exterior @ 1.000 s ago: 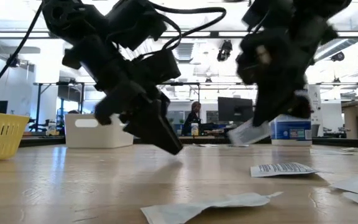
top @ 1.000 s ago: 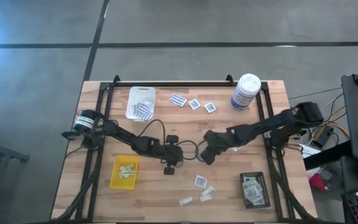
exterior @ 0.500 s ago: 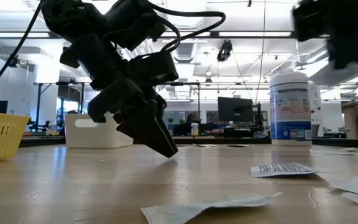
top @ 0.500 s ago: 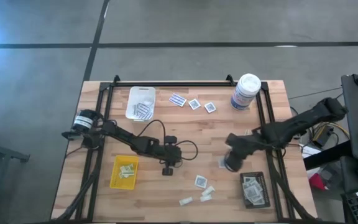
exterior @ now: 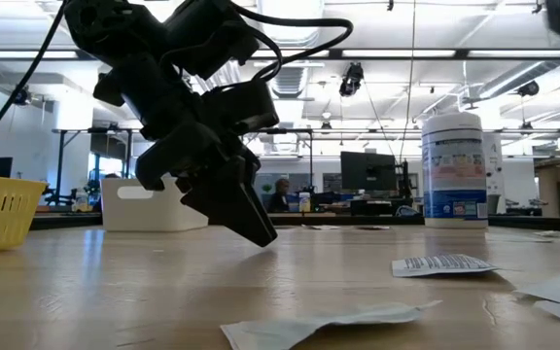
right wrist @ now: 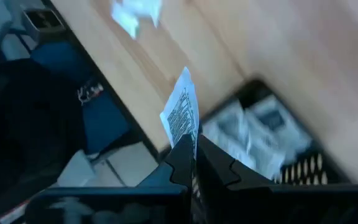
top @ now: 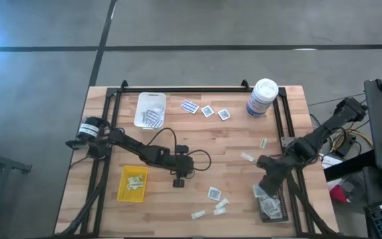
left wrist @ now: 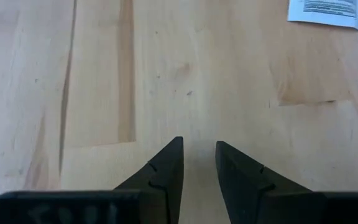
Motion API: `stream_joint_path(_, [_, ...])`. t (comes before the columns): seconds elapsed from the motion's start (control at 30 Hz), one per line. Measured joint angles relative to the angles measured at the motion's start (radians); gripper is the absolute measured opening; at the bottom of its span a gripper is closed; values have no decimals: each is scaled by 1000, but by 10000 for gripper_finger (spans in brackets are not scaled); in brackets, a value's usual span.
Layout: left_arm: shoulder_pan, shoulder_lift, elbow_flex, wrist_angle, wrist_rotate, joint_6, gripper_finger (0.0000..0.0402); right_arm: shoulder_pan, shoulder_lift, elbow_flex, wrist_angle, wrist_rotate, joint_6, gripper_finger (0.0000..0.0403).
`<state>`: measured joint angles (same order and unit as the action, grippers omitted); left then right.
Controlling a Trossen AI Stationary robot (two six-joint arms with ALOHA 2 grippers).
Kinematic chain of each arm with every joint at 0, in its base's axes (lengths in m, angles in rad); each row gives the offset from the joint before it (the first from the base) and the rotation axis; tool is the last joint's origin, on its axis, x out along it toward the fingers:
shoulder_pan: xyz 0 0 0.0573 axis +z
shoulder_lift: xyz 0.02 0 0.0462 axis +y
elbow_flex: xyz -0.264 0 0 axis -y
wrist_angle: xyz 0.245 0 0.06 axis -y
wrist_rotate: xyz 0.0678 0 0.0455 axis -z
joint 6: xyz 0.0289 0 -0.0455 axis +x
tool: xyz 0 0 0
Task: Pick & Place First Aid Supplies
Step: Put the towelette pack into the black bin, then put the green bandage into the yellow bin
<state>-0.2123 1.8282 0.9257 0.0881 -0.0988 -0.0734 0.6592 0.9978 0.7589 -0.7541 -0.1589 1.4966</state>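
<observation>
A white packet point(right wrist: 181, 112) printed with dark text stands pinched between the closed fingers of the right gripper point(right wrist: 194, 163), which hangs above the black tray point(top: 271, 205) at the table's near right corner; that tray already holds several white packets point(right wrist: 257, 134). The rest of the first aid supplies lie scattered on the wooden table point(top: 237, 139): a white square with a dark centre point(top: 213, 193) and a few pale narrow strips point(top: 207, 211) near the front edge, two more pale strips point(top: 254, 151) to the right of centre, and a blue-and-white striped strip point(top: 190, 106) with two dark-centred squares point(top: 215, 112) at the far side. The white tray point(top: 150, 109) at the far left holds striped strips, and the yellow tray point(top: 133, 182) at the near left holds pale ones. The left gripper point(top: 179, 178) hovers low over bare wood near the table's middle, its fingers point(left wrist: 162, 176) parted by a narrow gap and holding nothing, with one printed packet point(left wrist: 327, 11) lying ahead of it. A tall white canister point(top: 262, 97) with a blue label stands at the far right.
</observation>
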Motion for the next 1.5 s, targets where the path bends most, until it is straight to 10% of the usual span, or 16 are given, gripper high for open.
stream_joint_path(0.33, [0, 0, 0, 0, 8, -6, 101, 192, 81, -17, 4, 0, 335, 8])
stream_joint_path(1.27, [-1, -1, 1, 7, 39, -6, 101, 204, 131, -17, 3, -55, 419, 125])
stream_joint_path(1.5, [-13, -2, 5, 26, 106, -3, 101, 202, 113, 7, 51, 170, 396, 132])
